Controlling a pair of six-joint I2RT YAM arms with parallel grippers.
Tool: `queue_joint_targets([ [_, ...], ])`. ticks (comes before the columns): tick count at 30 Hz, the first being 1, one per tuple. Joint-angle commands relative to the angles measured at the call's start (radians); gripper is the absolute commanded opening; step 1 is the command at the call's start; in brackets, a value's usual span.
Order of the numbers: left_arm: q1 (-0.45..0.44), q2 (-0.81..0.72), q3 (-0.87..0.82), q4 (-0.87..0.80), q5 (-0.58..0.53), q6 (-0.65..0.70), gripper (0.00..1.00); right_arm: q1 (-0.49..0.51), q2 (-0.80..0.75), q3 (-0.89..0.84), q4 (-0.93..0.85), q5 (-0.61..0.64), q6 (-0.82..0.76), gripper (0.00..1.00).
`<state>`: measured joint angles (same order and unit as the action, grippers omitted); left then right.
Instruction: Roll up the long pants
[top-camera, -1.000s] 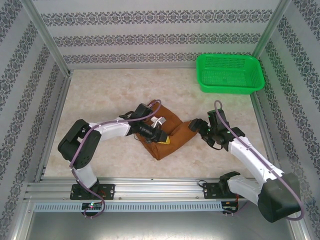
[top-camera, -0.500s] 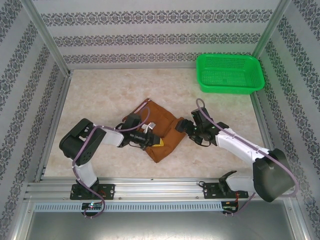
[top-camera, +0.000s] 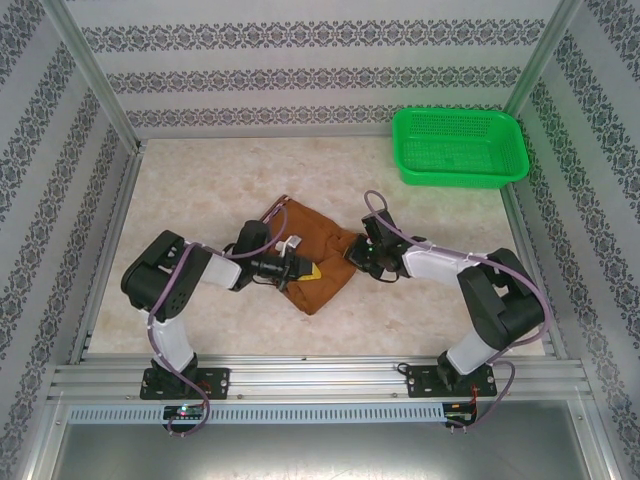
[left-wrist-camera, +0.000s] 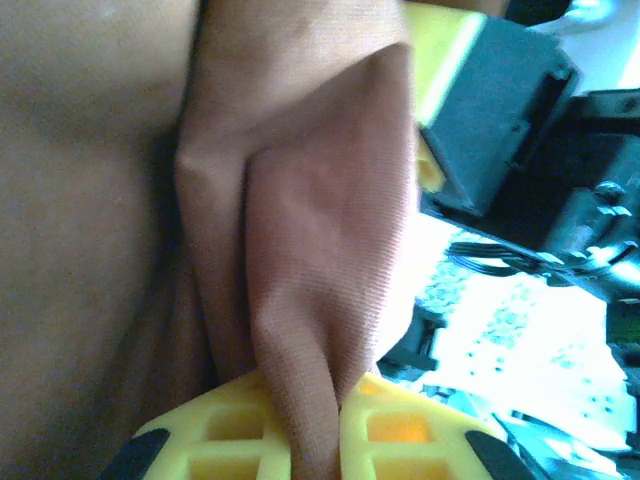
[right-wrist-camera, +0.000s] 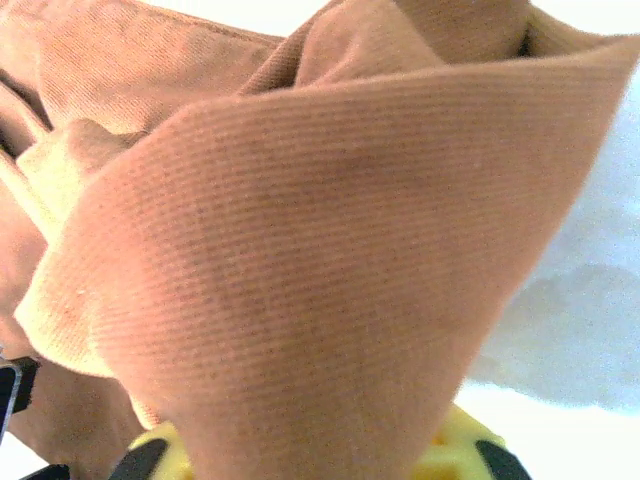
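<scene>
We see the long pants (top-camera: 322, 240) lying as a folded bundle in the middle of the desk (top-camera: 200, 190), between the two arms. The left tool (top-camera: 303, 269) is clenched on a fold near their middle, and the right tool (top-camera: 356, 251) grasps their right edge.

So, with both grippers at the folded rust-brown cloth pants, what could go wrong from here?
1. The left gripper pinches only a thin fold of the rust-brown cloth pants, so the fold may slip out.
2. Cloth drapes over the right gripper and hides its jaws in the wrist view, so its hold may be weak.
3. The two grippers are close together over the pants, so they might collide.
</scene>
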<state>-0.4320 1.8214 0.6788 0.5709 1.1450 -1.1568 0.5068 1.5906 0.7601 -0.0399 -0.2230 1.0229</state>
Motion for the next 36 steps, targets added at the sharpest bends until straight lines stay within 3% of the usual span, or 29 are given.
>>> queue_joint_targets([
  [1,-0.015,-0.159,0.237,-0.782,-0.219,0.628,0.04,0.013,-0.040,-0.097,-0.061,0.072,0.025,0.00],
  [2,-0.036,-0.189,0.301,-0.953,-0.378,0.743,0.07,0.015,-0.076,-0.122,-0.073,0.091,0.027,0.00],
  [3,-0.043,-0.211,0.329,-1.020,-0.491,0.785,0.10,0.015,-0.105,-0.137,-0.095,0.109,0.029,0.00],
  [7,-0.083,-0.346,0.322,-1.048,-0.868,0.824,0.28,0.026,-0.208,-0.181,-0.177,0.145,0.035,0.00],
  [10,-0.264,-0.469,0.288,-1.004,-1.200,0.923,0.39,0.041,-0.249,-0.194,-0.212,0.157,0.040,0.00],
  [12,-0.394,-0.504,0.279,-0.979,-1.370,0.990,0.41,0.052,-0.254,-0.193,-0.226,0.162,0.046,0.00],
  [17,-0.663,-0.457,0.310,-0.923,-1.509,1.172,0.48,0.081,-0.220,-0.185,-0.210,0.156,0.061,0.00],
  [23,-0.873,-0.196,0.414,-0.990,-1.691,1.281,0.51,0.105,-0.184,-0.186,-0.166,0.150,0.077,0.00],
  [27,-0.893,-0.134,0.458,-1.014,-1.605,1.242,0.56,0.115,-0.172,-0.185,-0.157,0.151,0.083,0.00],
  [29,-0.894,-0.106,0.479,-1.041,-1.613,1.205,0.57,0.122,-0.172,-0.183,-0.152,0.152,0.087,0.00],
  [36,-0.882,0.057,0.515,-1.175,-1.856,1.153,0.59,0.128,-0.212,-0.214,-0.131,0.129,0.111,0.00],
])
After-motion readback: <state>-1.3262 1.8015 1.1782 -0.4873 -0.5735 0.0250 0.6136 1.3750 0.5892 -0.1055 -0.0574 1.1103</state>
